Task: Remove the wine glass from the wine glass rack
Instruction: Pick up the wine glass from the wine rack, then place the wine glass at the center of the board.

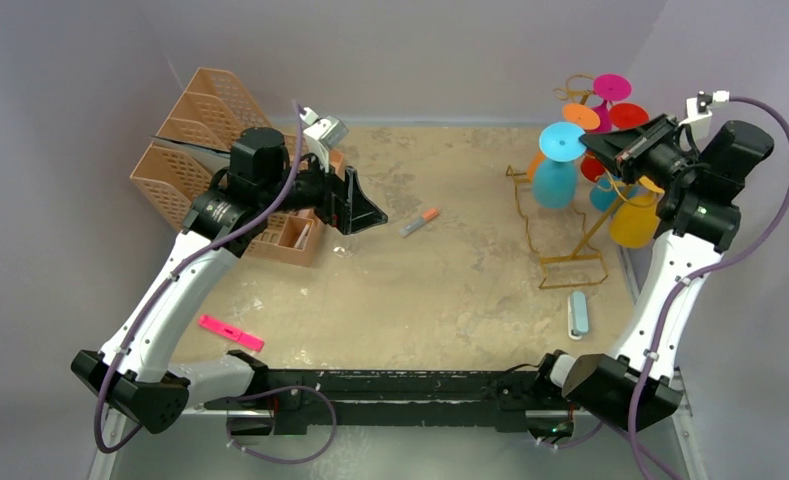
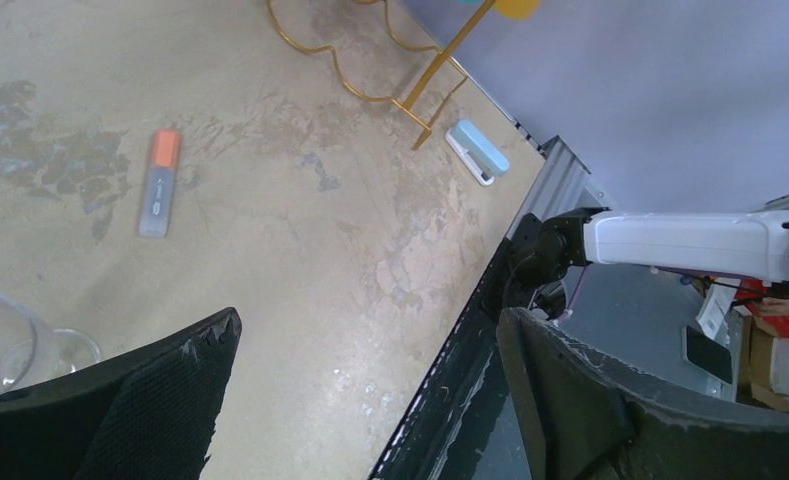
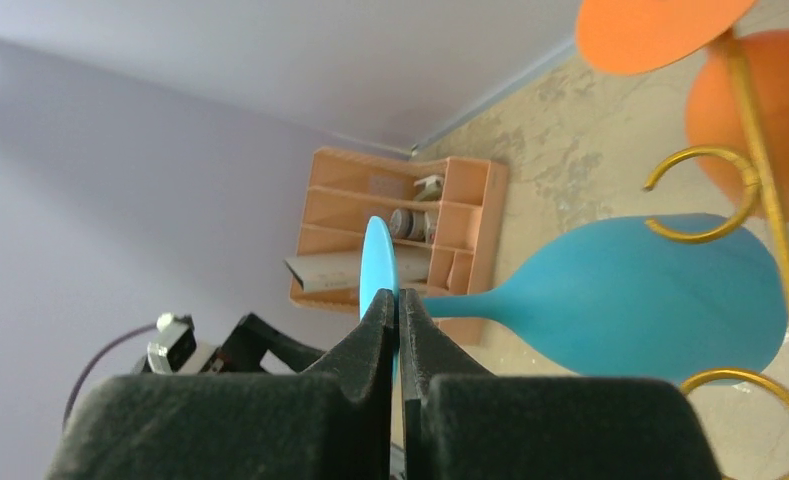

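Observation:
A blue wine glass (image 1: 554, 180) hangs bowl down at the left side of the gold wine glass rack (image 1: 570, 262). My right gripper (image 1: 610, 152) is shut on the edge of its flat blue foot (image 3: 378, 250). In the right wrist view the fingertips (image 3: 398, 300) pinch that disc, and the blue bowl (image 3: 650, 300) lies against two gold hooks (image 3: 700, 190); I cannot tell whether it still hangs from them. Orange (image 1: 581, 116), magenta (image 1: 611, 86) and yellow (image 1: 635, 222) glasses hang on the rack. My left gripper (image 1: 365, 212) stands open and empty over the table's left half.
A peach lattice organiser (image 1: 195, 140) stands at the back left. An orange-capped marker (image 1: 420, 221) lies mid-table, a pink highlighter (image 1: 230, 332) near the front left, a pale blue stapler (image 1: 577, 313) by the rack's base. A clear glass object (image 2: 40, 350) sits beside the left finger.

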